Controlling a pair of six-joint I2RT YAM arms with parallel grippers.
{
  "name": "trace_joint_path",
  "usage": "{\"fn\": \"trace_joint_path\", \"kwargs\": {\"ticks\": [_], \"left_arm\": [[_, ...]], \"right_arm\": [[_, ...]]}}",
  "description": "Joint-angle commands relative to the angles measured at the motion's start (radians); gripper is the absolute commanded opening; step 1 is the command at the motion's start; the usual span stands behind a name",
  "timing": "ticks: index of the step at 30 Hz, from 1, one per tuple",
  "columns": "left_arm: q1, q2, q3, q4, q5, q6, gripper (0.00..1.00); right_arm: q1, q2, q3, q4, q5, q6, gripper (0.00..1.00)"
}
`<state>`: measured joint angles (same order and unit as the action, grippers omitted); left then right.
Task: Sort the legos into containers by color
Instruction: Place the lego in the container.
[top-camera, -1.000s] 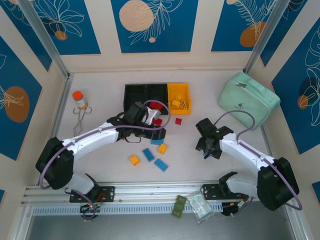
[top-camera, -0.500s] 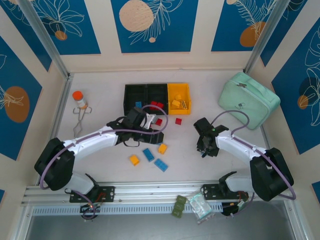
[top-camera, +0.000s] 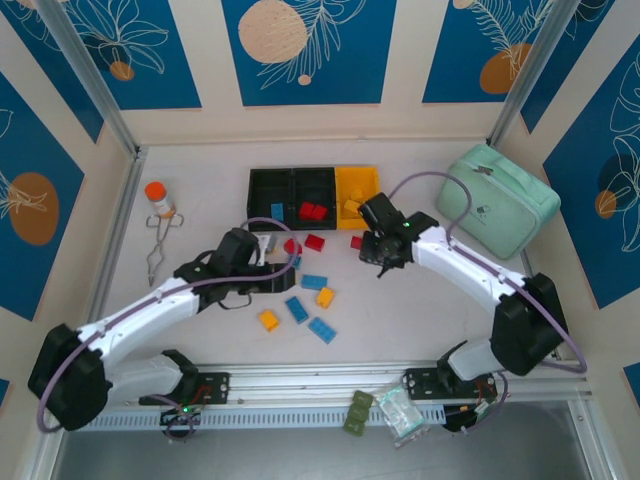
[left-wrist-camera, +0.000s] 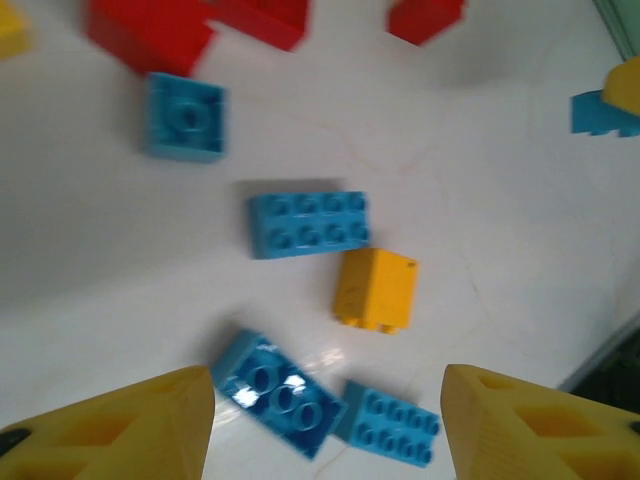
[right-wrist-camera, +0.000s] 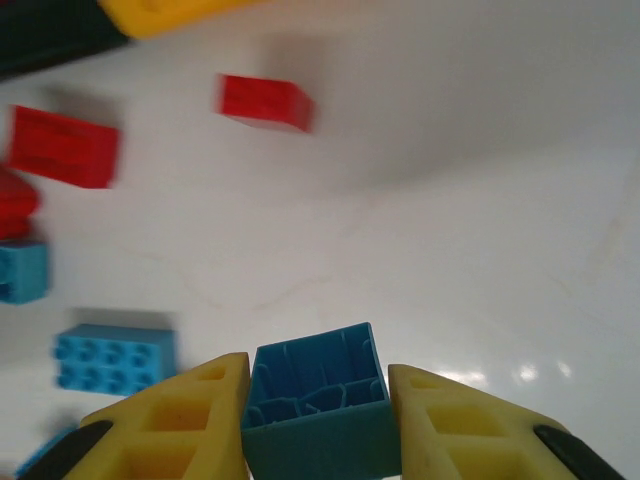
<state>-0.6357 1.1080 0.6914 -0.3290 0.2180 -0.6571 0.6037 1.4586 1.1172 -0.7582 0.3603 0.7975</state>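
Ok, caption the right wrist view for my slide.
Right gripper clamping a blue lego over the table, with red legos and a blue oblong lego beyond.

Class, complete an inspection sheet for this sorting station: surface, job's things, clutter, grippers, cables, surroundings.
Surface: white table, no spills seen.
Job's things: containers at the back, red bricks in the middle bin; loose legos in blue, red and yellow in front.
Clutter: orange-capped bottle, tongs, mint case, packets on the near rail.
Grippers: left gripper open above blue bricks; right gripper shut on a blue brick.
Cables: purple cables looped over both arms.
Surroundings: blue leaf-print panels, metal frame posts.
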Motion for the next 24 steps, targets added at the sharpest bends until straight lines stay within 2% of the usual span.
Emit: {"fn": "trace_joint_path", "kwargs": {"ticks": [1,6,13,24], "left_arm": [[0.049,-0.087,-0.043,-0.119,-0.08,-0.047,0.61],[0.131,-0.173,-0.093,-0.182,-0.097,-0.081,0.62],[0.196,-0.217,-0.116,-0.206,-0.08,-0.104,0.62],[0.22,-0.262,-0.13,-0.245,-0.075,-0.114,0.62]], "right_arm": [[0.04,0.099,0.131,0.01,-0.039,-0.07,0.28],[0.089,0.278,0.37,0.005,-0.072,-0.13,0.29],[0.113,0.512,0.674,-0.008,-0.148,-0.185,0.29],[0.114,0.902,1.21,-0.122,-0.249,-0.205,0.29]]}}
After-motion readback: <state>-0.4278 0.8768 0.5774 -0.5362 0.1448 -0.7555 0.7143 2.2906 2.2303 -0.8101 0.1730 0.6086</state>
